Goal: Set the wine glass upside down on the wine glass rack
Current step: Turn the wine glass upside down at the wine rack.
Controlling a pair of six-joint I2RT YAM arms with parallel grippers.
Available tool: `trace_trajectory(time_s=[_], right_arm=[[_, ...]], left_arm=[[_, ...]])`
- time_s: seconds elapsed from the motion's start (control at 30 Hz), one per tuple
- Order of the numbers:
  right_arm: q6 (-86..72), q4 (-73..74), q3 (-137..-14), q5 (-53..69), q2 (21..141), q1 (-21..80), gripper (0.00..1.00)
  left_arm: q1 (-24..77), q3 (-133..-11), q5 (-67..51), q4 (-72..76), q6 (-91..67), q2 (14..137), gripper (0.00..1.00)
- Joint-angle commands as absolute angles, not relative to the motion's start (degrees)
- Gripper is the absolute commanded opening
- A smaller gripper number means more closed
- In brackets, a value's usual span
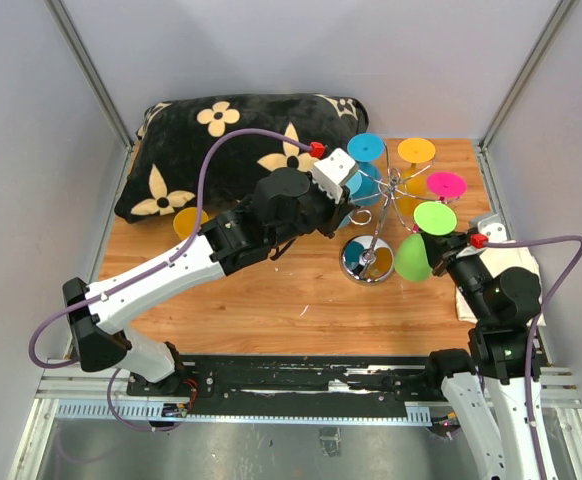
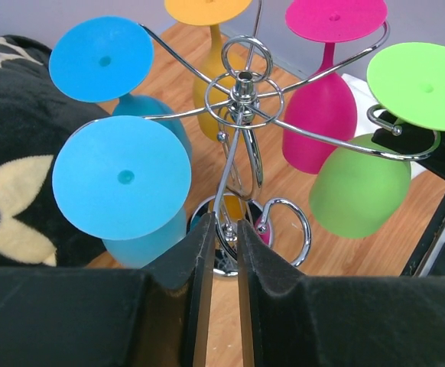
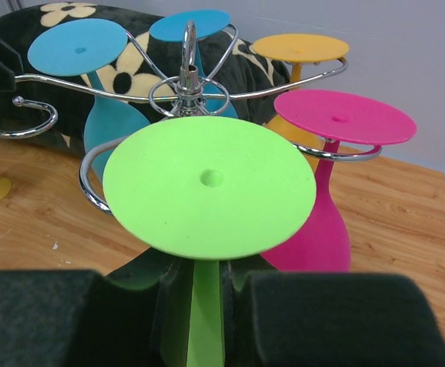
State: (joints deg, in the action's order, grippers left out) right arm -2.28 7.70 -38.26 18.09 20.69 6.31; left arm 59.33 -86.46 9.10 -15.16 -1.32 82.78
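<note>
Green wine glass [image 3: 207, 183] inverted, stem between right jaws, left arm [image 1: 221, 245] outstretched

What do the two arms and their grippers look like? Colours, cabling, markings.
Both arms have white link shells with bulky black joint housings. A lilac-grey cable loops off the left arm to a red connector by its white wrist block; the right arm has a matching cable and red plug. The left gripper and right gripper have matte black fingers. No markings are readable.

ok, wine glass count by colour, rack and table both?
light blue plastic wine glasses: 2
yellow plastic wine glasses: 2 (one off-rack, by the pillow)
magenta plastic wine glass: 1
lime green plastic wine glass: 1
Total: 6
</note>
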Motion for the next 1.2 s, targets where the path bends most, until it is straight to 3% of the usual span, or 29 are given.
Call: trace_trajectory(time_s=[0.0, 0.27, 1.17], right_arm=[[-0.76, 2.29, -38.28, 22.25, 21.39, 5.54, 0.01], [-0.04, -2.38, -35.80, 26.77, 22.74, 5.53, 0.01], [-1.17, -13.91, -31.09, 39.28, 26.62, 5.53, 0.01]], left_arm=[[59.05, -86.51, 8.88, -16.54, -0.32, 84.67, 0.20], [59.06, -86.35, 8.09, -16.82, 0.04, 85.76, 0.09], [59.06, -86.67, 5.35, -17.14, -0.63, 87.50, 0.04]])
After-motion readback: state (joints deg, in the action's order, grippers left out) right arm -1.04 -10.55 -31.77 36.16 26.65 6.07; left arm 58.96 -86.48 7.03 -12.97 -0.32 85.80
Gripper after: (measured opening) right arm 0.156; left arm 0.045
